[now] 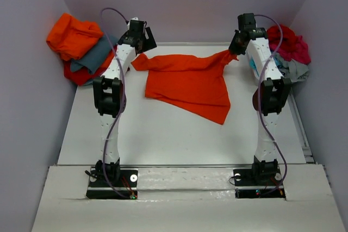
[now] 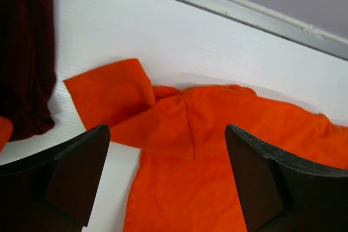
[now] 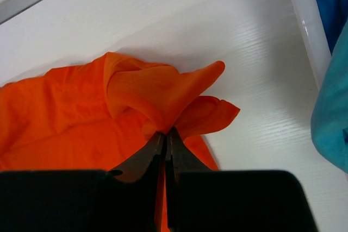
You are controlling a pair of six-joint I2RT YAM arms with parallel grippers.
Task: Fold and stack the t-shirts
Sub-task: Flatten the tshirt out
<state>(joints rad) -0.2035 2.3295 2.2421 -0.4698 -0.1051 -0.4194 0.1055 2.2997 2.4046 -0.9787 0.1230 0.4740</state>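
right tool [image 3: 166, 132] pinches the orange t-shirt [image 1: 187, 82] while left tool [image 2: 167, 134] hangs spread above it.

Overhead from behind, wrist views close, sharing orange shirt [image 1: 187, 82]

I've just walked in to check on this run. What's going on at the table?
Two robot arms are handling an orange t-shirt that lies loosely spread on the table. The right gripper is shut on a bunched corner at the shirt's far right. The left gripper is open above the left sleeve, gripping nothing. More shirts sit in a left pile and a right pile.
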